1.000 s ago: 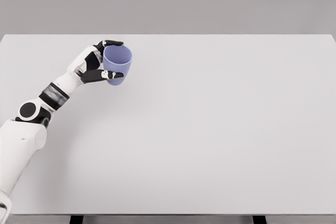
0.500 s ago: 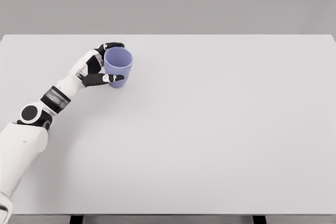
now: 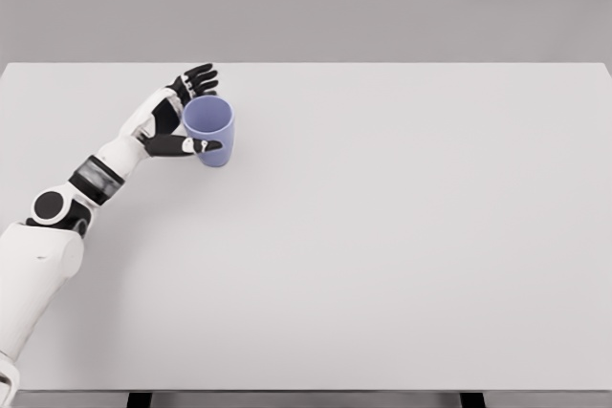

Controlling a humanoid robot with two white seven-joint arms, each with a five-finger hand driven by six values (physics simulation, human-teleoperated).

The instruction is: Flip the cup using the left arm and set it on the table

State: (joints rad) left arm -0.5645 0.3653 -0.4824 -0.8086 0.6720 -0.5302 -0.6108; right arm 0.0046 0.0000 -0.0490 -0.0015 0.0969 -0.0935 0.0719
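Since a second ago the cup has come down upright onto the table, mouth up. Left hand has loosened: fingers spread behind the rim, thumb beside the wall. Cup sits just right of the palm, axis vertical.

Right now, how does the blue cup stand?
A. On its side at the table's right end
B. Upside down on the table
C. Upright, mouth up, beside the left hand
C: the cup shows its open mouth upward on the table, the left hand beside it, fingers spread.
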